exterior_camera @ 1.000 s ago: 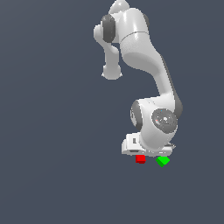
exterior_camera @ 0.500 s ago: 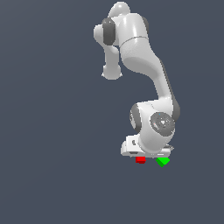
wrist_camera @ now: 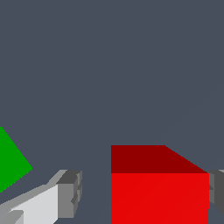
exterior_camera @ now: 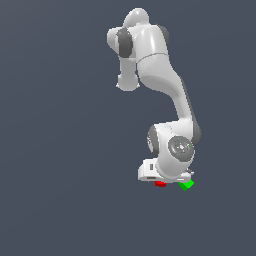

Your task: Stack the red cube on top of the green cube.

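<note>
One tiny bright-red cube (wrist_camera: 159,192) sits off-centre between released jaws; closing may nudge it toward the bright-green cube (wrist_camera: 9,162).

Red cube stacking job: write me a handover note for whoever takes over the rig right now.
End effector: open, lowered around the red cube; one finger stands clear of it with a gap, the other is at the cube's far side, contact unclear.
Green cube: on the floor beside the red cube, apart from it.
Done: approach to the red cube.
Left: close, lift, carry over the green cube, set down, release.
</note>
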`<control>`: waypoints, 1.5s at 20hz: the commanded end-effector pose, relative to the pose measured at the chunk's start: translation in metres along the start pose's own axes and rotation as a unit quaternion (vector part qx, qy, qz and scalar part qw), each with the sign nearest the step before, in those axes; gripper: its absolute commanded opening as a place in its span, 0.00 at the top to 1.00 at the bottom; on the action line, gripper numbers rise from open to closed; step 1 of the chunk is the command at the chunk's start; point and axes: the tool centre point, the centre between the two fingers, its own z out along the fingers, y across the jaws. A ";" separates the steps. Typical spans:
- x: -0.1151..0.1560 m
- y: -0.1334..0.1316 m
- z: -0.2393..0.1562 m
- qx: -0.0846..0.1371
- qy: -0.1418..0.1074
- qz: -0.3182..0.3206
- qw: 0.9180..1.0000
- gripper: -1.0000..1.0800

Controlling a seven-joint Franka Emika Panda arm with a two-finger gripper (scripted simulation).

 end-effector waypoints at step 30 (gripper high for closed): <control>-0.001 0.000 -0.085 0.000 0.001 0.000 1.000 1.00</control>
